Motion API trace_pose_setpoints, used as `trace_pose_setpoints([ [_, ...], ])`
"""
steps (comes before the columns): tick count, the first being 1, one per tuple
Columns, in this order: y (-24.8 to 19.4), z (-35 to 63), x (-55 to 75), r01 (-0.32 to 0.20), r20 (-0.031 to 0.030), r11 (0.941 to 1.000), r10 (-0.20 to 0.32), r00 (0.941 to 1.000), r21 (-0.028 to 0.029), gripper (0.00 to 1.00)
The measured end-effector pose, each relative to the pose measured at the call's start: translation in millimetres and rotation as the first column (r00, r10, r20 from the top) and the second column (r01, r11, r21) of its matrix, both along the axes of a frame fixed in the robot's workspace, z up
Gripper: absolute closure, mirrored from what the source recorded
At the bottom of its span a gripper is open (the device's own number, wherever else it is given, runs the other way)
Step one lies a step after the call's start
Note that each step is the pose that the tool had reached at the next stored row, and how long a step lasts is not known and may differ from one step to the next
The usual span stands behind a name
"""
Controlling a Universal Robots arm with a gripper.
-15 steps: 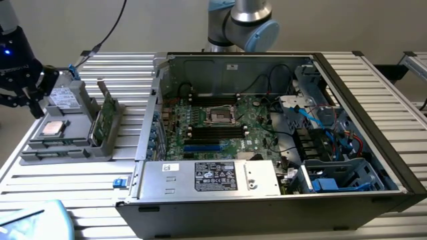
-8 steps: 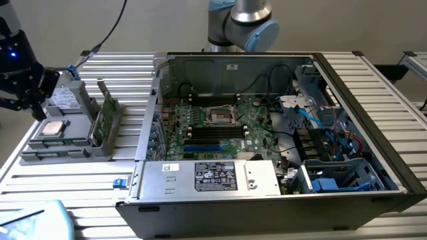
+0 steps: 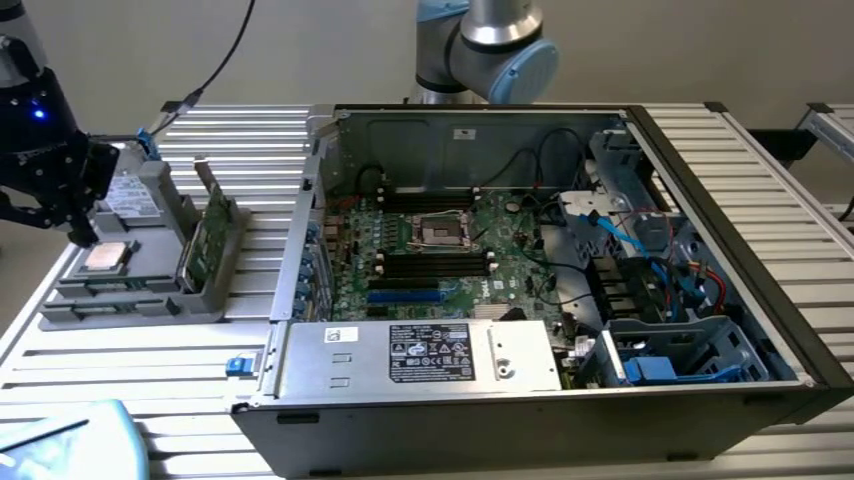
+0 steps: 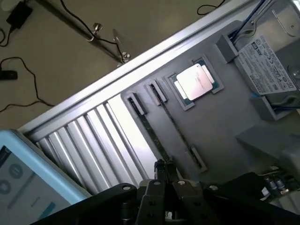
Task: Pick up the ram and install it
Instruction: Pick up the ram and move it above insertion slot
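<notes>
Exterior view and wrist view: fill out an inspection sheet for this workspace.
Surface: ribbed metal table, grey tray on it.
Job's things: ram on edge in a tray slot, not held; open computer case with motherboard.
Clutter: processor chip, green board, tablet.
Pincer: shut, empty, above the tray.
Cables: blue and red wires inside the case; black leads on the floor.
Surroundings: beige wall.

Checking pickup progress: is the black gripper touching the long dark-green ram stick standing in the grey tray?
Apart. The exterior view shows bare grey tray between the gripper and the ram stick.
</notes>
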State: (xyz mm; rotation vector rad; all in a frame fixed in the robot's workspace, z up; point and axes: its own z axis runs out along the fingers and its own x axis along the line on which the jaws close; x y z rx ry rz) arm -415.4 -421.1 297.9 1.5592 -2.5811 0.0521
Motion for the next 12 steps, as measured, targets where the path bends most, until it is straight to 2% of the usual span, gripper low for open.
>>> trace_pose_setpoints([
  [3,0.0,-2.4,0.0,-0.055,0.0000,0.9985,0.055,0.9985,-0.0001,0.89],
  [6,0.0,-4.9,0.0,-0.109,0.0000,0.9940,0.109,0.9940,0.0002,0.89],
  [9,0.0,-7.2,0.0,-0.164,0.0003,0.9865,0.164,0.9865,0.0017,0.89],
  [12,0.0,-9.0,-0.1,-0.218,0.0010,0.9760,0.218,0.9760,0.0065,0.89],
])
